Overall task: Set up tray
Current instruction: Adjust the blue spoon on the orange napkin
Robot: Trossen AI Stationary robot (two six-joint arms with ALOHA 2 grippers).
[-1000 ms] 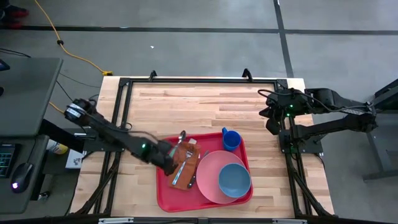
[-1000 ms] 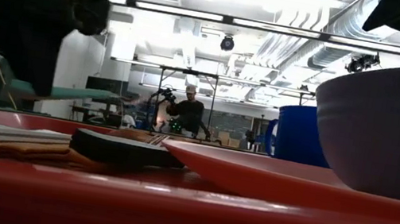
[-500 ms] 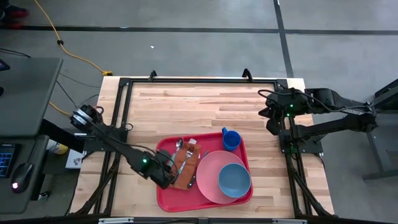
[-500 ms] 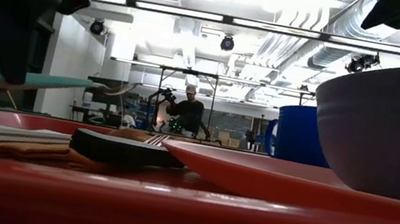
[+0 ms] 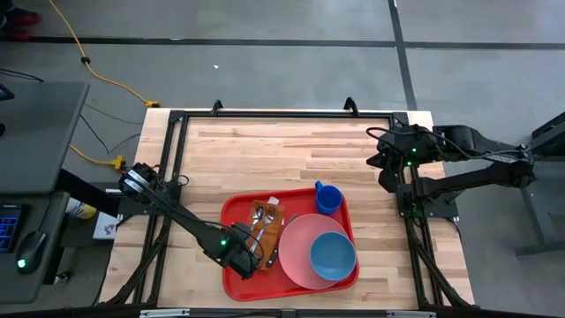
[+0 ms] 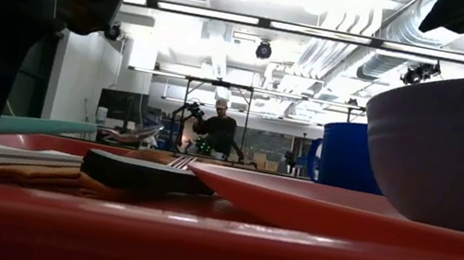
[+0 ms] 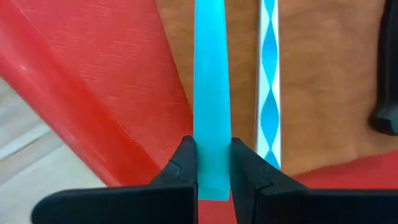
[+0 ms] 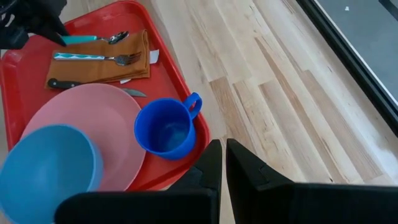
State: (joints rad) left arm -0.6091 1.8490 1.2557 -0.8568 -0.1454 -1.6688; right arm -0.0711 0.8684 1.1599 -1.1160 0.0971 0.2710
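Observation:
The red tray (image 5: 233, 276) lies near the table's near edge. On it are a brown napkin (image 5: 267, 231) with a fork (image 8: 93, 58) and a black-handled knife (image 8: 69, 84), a pink plate (image 5: 296, 240) carrying a blue bowl (image 5: 333, 254), and a blue cup (image 5: 327, 198). My left gripper (image 5: 250, 258) is over the tray's near-left part, shut on a teal-handled spoon (image 5: 256, 215). The spoon runs along the napkin's left edge (image 7: 180, 74). My right gripper (image 5: 386, 177) waits shut, high by the table's right edge. My left gripper pinches the spoon's teal handle near its free end (image 7: 211, 152) between its two fingers (image 7: 184, 163). It comes from the tray's left side, and the fingers lie along the handle. The spoon points toward the far edge, roughly level and low over the napkin's left edge; whether it touches the napkin I cannot tell.
Bare wood (image 5: 282, 146) stretches from the tray to the table's far edge. A dark metal frame (image 5: 177, 141) runs along the table's sides. In the low view a person (image 6: 217, 132) stands far off in the room behind.
My left gripper has moved toward the near edge and has come down. It has carried the spoon from above the tray's far-left part back along the napkin's left edge, staying shut on the handle.

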